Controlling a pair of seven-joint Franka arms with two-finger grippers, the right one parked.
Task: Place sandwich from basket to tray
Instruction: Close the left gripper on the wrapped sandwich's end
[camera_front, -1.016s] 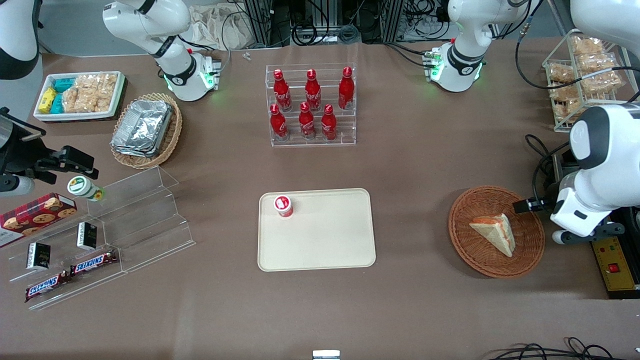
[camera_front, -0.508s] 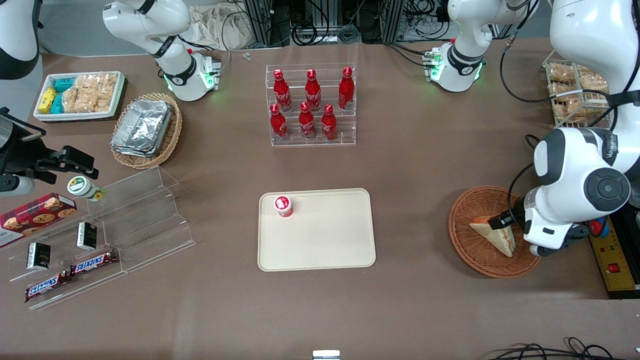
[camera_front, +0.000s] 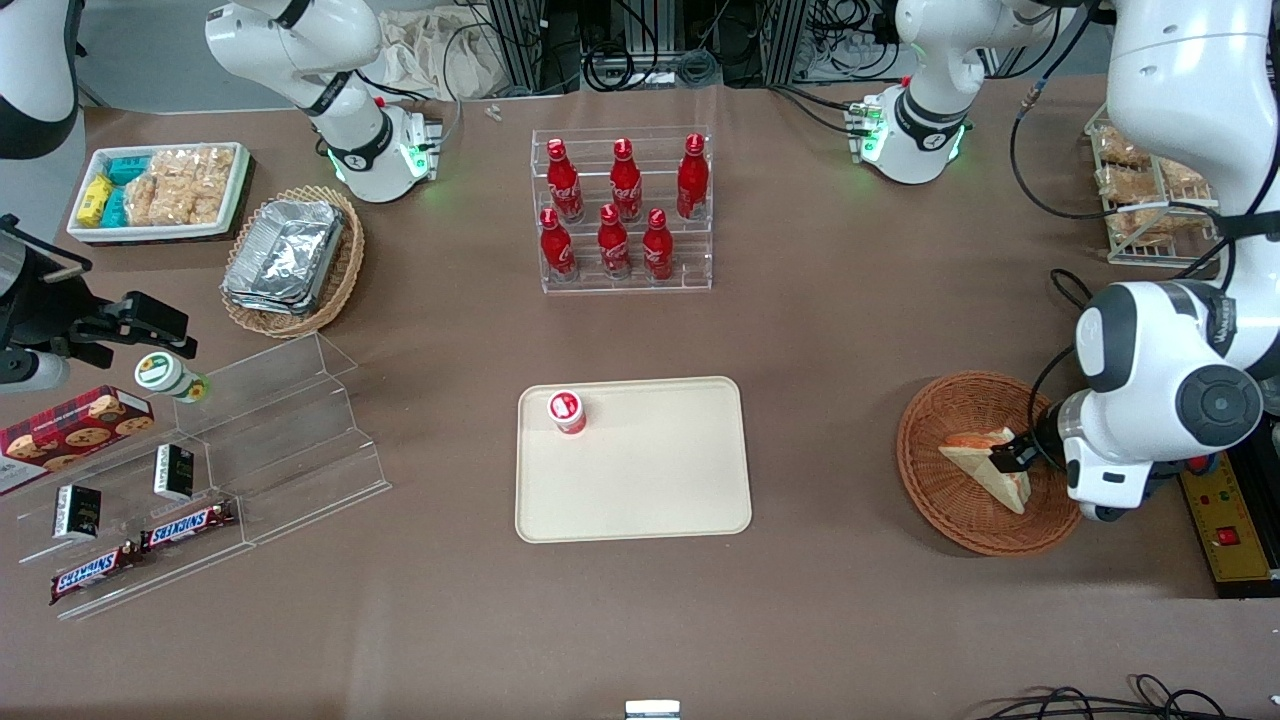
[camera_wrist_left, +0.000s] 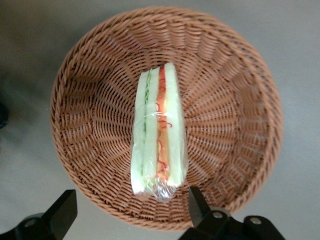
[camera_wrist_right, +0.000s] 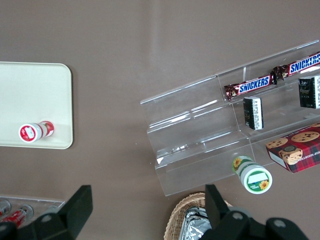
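Wicker basket (camera_wrist_left: 165, 117): holds wrapped sandwich (camera_wrist_left: 159, 135), standing on edge.
Tool (camera_wrist_left: 132, 210): wide open, empty, straddling the sandwich's long axis.

This was a robotics lab dressed up as a small snack shop. Two white arm bases (camera_front: 375, 160) (camera_front: 915, 140) were bolted to a brown-covered table (camera_front: 850, 330), with loose cables (camera_front: 640, 50) and metal framing at its farthest edge and a control box (camera_front: 1228, 535) with a red button at the working arm's end. Shop-style goods stood about: cola bottles (camera_front: 625, 215) on a clear rack, chocolate bars (camera_front: 185, 525) on clear steps (camera_front: 250, 440), and a bin (camera_front: 160, 190) of packets toward the parked arm's end. The gripper (camera_wrist_left: 130, 205) hung over a basket (camera_front: 940, 500), fingers spread apart.
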